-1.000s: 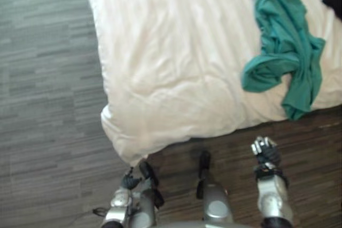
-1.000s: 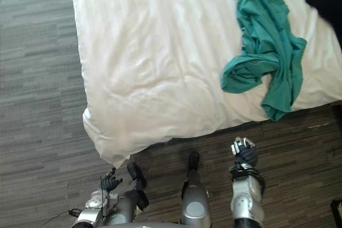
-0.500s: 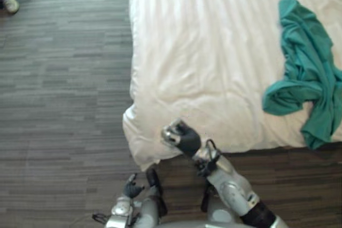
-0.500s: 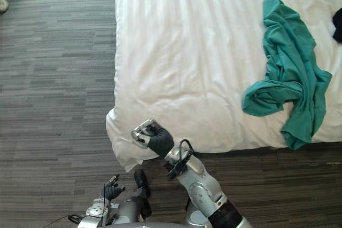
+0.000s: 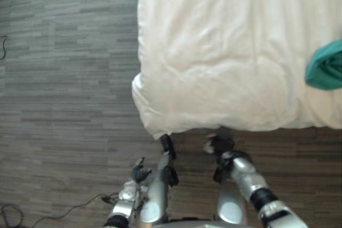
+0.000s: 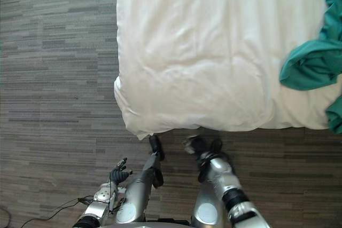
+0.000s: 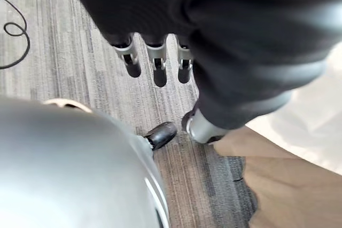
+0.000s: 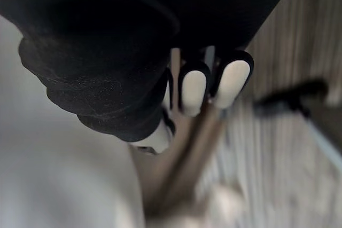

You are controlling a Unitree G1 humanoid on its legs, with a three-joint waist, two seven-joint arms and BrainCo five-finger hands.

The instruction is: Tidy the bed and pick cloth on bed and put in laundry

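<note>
Grey plank-patterned floor [image 6: 53, 78] fills the left of the scene. Low over it hangs the left hand [image 6: 118, 174], and the left wrist view shows its fingers [image 7: 156, 67] straight and relaxed above the floor, released and holding nothing. To its right the bed under a white, lightly creased duvet [image 6: 203, 52] reaches its rounded corner towards the robot. The right hand [image 6: 196, 143] is raised just below the duvet's near edge, over the darker floor at the foot of the bed. It is clenched, and its wrist view is blurred. Furthest right, the crumpled teal cloth [image 6: 310, 68] lies on the duvet, well apart from both hands. The right eye view takes in a broad fold of it, the left eye view just its rounded end.
</note>
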